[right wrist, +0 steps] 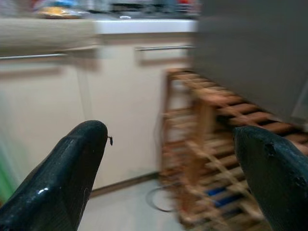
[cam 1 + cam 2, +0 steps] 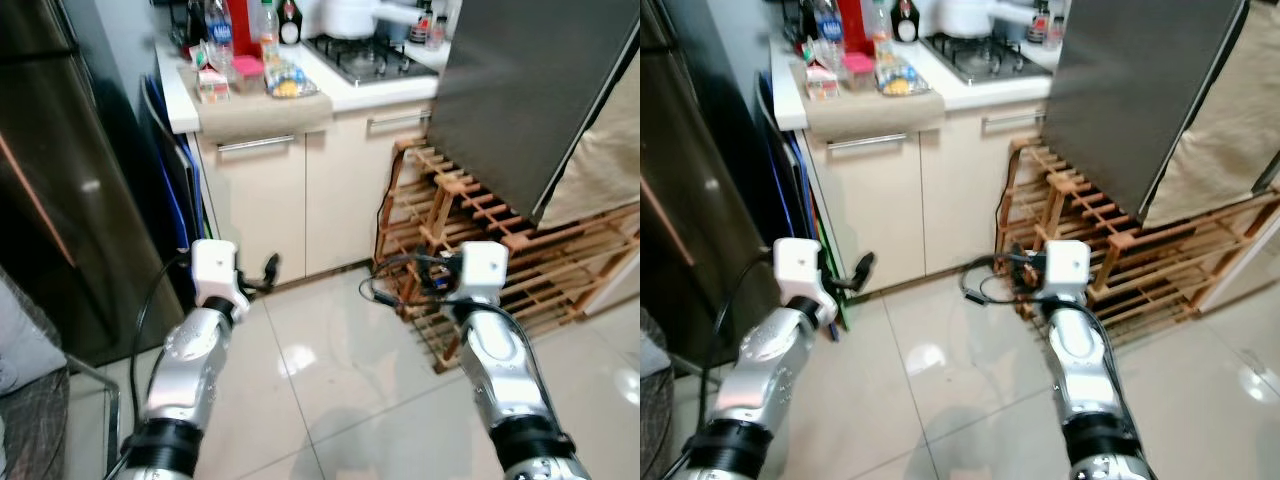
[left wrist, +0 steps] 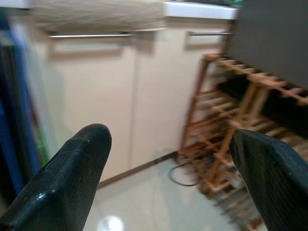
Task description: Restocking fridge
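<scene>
A dark steel fridge (image 2: 50, 180) stands shut at my left. On the white counter (image 2: 180, 100) sit bottles (image 2: 220, 30), a pink-lidded tub (image 2: 247, 68) and a bag of food (image 2: 285, 82) on a beige cloth. My left gripper (image 3: 168, 142) is open and empty, held low over the floor and facing the cream cabinet doors (image 2: 265, 210). Further right, my right gripper (image 1: 171, 137) is also open and empty, pointing at the cabinet and the wooden rack (image 2: 520, 250).
A large grey box-like unit stands on the wooden rack at the right. Flat blue boards (image 2: 185, 190) lean between fridge and cabinet. A gas hob (image 2: 365, 55) lies further back on the counter. Glossy floor tiles (image 2: 340, 390) lie ahead. Grey fabric (image 2: 25, 340) is at the lower left.
</scene>
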Controlling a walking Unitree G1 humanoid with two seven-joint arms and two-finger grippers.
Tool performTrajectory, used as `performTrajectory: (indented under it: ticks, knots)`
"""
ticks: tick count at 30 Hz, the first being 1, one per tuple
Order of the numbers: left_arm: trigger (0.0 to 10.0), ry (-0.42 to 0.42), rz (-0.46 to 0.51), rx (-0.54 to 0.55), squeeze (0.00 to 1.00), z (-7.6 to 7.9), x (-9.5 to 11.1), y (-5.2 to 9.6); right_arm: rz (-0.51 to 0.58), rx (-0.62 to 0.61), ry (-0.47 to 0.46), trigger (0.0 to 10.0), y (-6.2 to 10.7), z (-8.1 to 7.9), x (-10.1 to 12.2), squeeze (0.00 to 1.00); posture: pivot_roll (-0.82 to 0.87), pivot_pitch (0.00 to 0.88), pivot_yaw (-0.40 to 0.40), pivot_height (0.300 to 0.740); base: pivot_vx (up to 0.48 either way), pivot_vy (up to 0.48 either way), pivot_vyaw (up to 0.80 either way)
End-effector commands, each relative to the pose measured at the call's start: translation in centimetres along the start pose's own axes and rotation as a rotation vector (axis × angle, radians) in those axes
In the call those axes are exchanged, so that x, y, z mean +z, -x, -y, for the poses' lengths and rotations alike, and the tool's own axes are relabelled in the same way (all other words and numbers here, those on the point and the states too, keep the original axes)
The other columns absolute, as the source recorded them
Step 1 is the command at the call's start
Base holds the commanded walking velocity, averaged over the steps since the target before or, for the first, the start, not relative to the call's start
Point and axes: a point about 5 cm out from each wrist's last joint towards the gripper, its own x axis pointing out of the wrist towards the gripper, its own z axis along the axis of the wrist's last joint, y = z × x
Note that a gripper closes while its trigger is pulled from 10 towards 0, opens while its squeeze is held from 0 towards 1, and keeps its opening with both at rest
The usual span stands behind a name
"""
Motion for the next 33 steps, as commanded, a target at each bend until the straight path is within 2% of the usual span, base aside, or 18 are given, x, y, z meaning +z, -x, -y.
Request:
performTrajectory:
  ticks: [1,5,7,9,11,19,24,27,31,32,33]
  knots:
    - [10.0,-0.015,0.006,0.029,0.00,-0.9,0.2,0.1,0.016,0.001,0.007,10.0,0.0,-0.2,0.1,0.00,-0.04,0.000,0.023,0.740,0.000,0.000,-0.78]
    - [10.0,-0.001,0.015,0.050,0.00,-1.5,0.2,0.2,0.013,0.017,-0.001,10.0,0.3,0.0,-0.2,0.00,-0.04,0.000,0.021,0.740,0.000,0.000,-0.77]
    - [10.0,0.055,0.009,0.068,0.00,-1.9,0.1,0.2,0.017,0.011,-0.004,10.0,0.4,0.4,-0.1,0.00,-0.04,0.000,0.020,0.740,0.000,0.000,-0.76]
    - [10.0,0.069,0.020,0.069,0.00,-2.1,0.2,0.2,0.033,-0.005,0.003,10.0,0.3,0.6,0.2,0.00,-0.05,0.000,0.022,0.740,0.000,0.000,-0.76]
    - [10.0,0.031,0.022,0.059,0.00,-1.9,0.3,0.1,0.060,-0.026,0.004,10.0,0.0,0.7,0.8,0.00,-0.05,0.000,0.024,0.740,0.000,-0.416,-0.74]
    - [10.0,0.004,0.054,0.013,0.00,-0.7,0.7,-0.1,0.105,0.007,0.039,10.0,-0.4,-0.3,1.8,0.00,-0.05,0.000,0.025,0.740,0.269,-0.372,0.00]
    - [10.0,-0.029,0.074,0.006,0.00,-0.5,1.1,-0.2,0.102,0.017,0.036,10.0,-0.7,-0.7,1.8,0.00,-0.05,0.000,0.036,0.740,0.319,-0.355,-0.77]
    - [10.0,-0.089,0.110,0.025,0.00,-0.7,1.7,-0.2,0.123,-0.003,0.001,10.0,-0.8,-0.5,2.2,0.00,-0.05,0.000,0.037,0.740,0.335,-0.340,-0.76]
    - [10.0,-0.162,0.156,0.034,0.00,-0.9,2.8,-0.3,0.114,-0.027,-0.104,10.0,-0.9,-0.3,2.2,0.00,-0.05,0.000,0.037,0.740,0.357,-0.316,-0.76]
    - [10.0,-0.171,0.159,0.031,0.00,-1.0,3.0,-0.3,0.111,-0.028,-0.101,10.0,-1.0,-0.3,2.1,0.00,-0.04,0.000,0.043,0.740,0.371,-0.300,-0.76]
    - [10.0,-0.175,0.160,0.028,0.00,-1.0,3.3,-0.3,0.093,-0.019,-0.062,10.0,-1.0,-0.4,1.8,0.00,-0.04,0.000,0.043,0.740,0.371,-0.300,-0.74]
